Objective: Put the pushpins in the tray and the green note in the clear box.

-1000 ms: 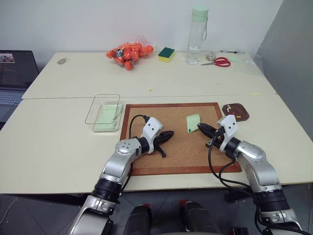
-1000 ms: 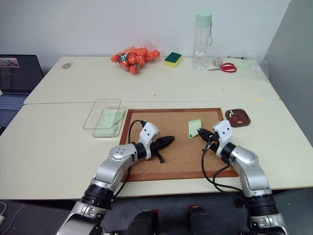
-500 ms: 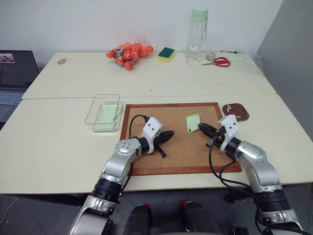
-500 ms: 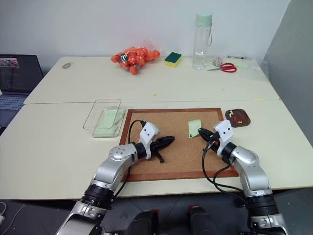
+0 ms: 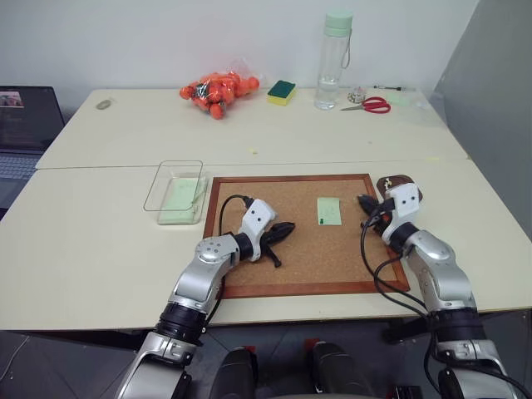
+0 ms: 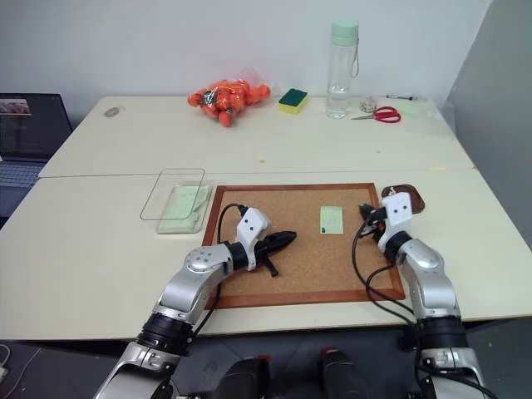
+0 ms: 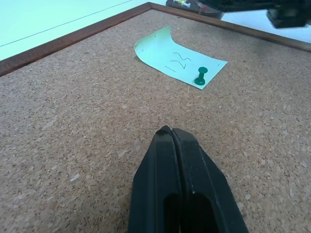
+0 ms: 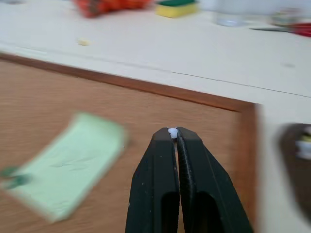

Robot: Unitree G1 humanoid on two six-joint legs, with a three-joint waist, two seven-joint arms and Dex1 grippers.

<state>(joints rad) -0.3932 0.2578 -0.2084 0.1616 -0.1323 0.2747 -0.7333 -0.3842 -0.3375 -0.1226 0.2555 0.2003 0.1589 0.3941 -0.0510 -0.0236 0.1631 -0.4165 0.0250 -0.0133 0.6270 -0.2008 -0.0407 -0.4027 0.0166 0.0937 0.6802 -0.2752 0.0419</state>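
Note:
The green note (image 5: 330,209) lies on the cork board (image 5: 291,179), held down near its bottom corner by a dark green pushpin (image 7: 200,77). My right gripper (image 5: 363,202) hovers over the board's right edge, between the note and the reddish-brown tray (image 5: 389,179). It is shut, with a tiny pale pin head (image 8: 172,131) pinched at its tips. My wrist partly hides the tray. My left gripper (image 5: 287,228) rests shut and empty on the cork, left of the note. The clear box (image 5: 176,191) stands left of the board with a pale green slip inside.
At the back of the table stand a tall clear bottle (image 5: 334,60), a green-and-yellow sponge (image 5: 283,91), a bag of orange things (image 5: 218,90) and red scissors (image 5: 372,105). A laptop (image 5: 25,125) sits at the far left.
My right gripper has swung right, away from the note toward the tray. The note, tilted with a lifted corner before, now lies straighter and flatter. The left arm has not moved.

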